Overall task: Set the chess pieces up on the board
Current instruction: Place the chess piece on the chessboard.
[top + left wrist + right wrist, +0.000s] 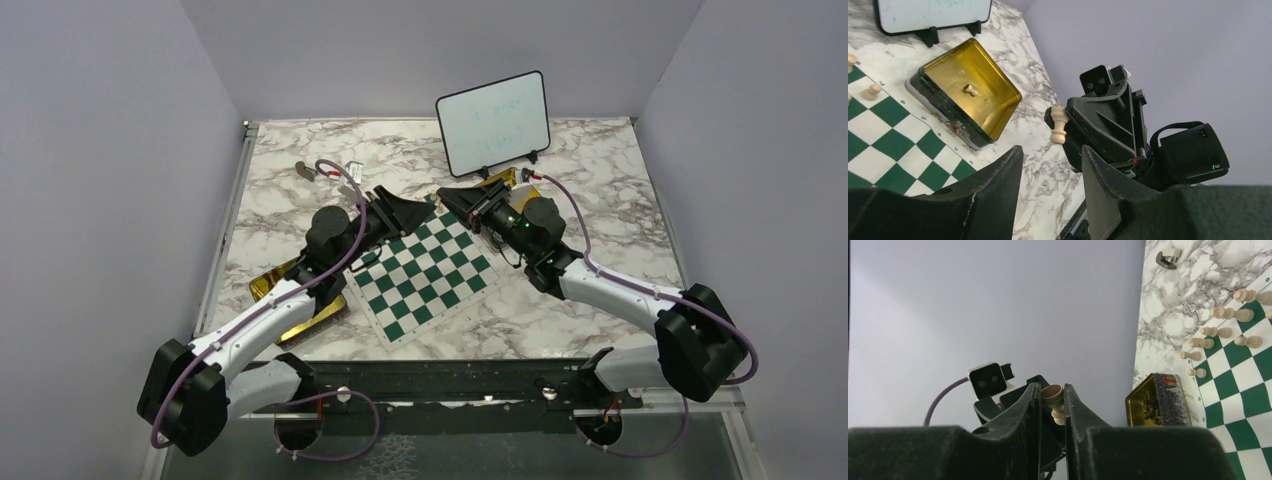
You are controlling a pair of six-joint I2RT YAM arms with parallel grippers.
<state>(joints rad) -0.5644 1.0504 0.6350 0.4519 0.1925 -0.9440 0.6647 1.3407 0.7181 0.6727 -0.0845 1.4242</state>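
The green and white board (425,270) lies mid-table. My right gripper (1050,387) is shut on a pale beige chess piece (1054,402), held in the air off the board's far corner. From the left wrist view this piece (1059,125) sticks out of the right gripper's black fingers (1098,125). My left gripper (1050,155) is open and empty, facing the piece a short way off. In the top view the left gripper (422,212) and right gripper (452,197) nearly meet. Several pale pieces (1220,332) stand along one board edge.
An open gold tin (993,107) holding one pale piece (969,90) sits beside the board below the whiteboard (493,120). A second gold tin with dark pieces (1158,400) lies by the board's left side, with its lid (310,320) nearby. Small objects (303,170) lie at the far left.
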